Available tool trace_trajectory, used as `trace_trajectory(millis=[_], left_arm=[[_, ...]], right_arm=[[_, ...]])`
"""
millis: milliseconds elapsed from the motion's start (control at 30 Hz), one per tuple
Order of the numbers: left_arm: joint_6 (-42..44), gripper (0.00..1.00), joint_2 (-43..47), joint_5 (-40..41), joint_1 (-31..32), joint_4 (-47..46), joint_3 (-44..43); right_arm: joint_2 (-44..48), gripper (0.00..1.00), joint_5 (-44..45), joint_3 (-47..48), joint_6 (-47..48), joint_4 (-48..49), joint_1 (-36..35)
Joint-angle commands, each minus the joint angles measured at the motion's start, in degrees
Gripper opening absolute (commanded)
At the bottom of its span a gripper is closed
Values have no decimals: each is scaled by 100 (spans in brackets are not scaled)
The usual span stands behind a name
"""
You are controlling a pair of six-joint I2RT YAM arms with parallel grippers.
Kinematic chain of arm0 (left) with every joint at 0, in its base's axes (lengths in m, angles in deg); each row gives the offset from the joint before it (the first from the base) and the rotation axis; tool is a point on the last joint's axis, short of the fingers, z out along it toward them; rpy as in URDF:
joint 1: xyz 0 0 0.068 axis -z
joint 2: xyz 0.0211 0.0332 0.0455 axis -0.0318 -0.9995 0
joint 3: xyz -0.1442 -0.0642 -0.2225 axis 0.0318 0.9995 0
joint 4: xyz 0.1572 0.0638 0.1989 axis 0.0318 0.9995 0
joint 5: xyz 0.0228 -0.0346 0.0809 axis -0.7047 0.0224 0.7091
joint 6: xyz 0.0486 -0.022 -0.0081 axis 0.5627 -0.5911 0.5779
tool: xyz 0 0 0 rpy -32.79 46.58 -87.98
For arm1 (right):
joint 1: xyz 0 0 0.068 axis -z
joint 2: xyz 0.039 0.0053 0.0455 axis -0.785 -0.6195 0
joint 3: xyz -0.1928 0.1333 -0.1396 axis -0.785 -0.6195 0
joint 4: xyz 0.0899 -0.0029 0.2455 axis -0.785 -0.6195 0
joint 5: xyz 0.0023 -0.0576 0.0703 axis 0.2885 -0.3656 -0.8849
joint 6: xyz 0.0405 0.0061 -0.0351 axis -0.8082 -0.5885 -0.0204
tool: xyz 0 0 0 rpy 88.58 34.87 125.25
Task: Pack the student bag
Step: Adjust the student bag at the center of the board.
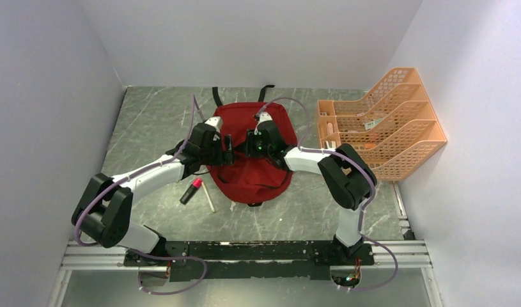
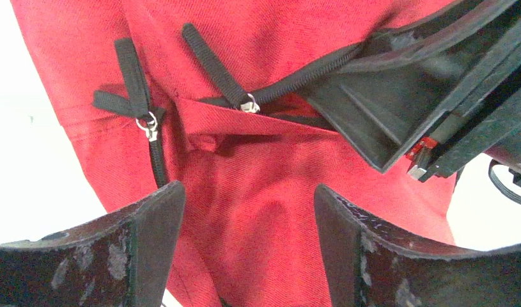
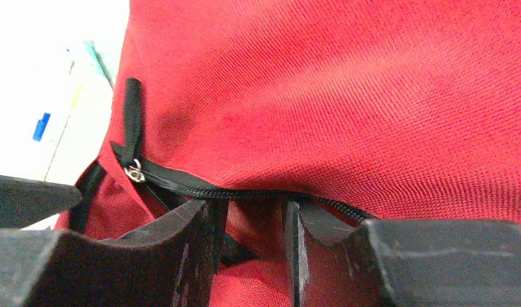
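The student bag, dark red with black straps, lies flat in the middle of the table. My left gripper hovers over its left half, jaws wide open above a low fold of red fabric, gripping nothing. Two black zipper pulls lie just beyond it. My right gripper faces it from the right. Its fingertips stand partly apart at the black zipper line, poking into the slit, with red fabric showing in the gap. A zipper pull lies to their left.
An orange mesh file organizer stands at the right wall, some small items in it. A red-capped marker and a thin pale stick lie on the table left of the bag. Walls close in on three sides.
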Motion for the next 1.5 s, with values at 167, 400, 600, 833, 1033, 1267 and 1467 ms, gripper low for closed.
trace_trajectory(millis=[167,400,600,833,1033,1267,1467], left_arm=[[-104,79,103,380,18,-17,-70],[-195,78,-97,274,16,-55,37],[-170,78,-148,252,13,-88,131],[-194,78,-159,230,16,-90,263],[-219,78,-129,232,-9,-183,189],[-403,77,-48,-184,-93,-476,-143],[-499,78,-545,29,-164,-276,-605]], right_arm=[[286,40,318,298,131,867,10],[287,42,682,464,326,432,60],[131,43,774,713,433,564,192],[10,45,874,829,835,1110,197],[215,46,970,542,1120,1660,194],[155,46,424,575,1408,1343,241],[164,46,-414,805,2239,567,437]])
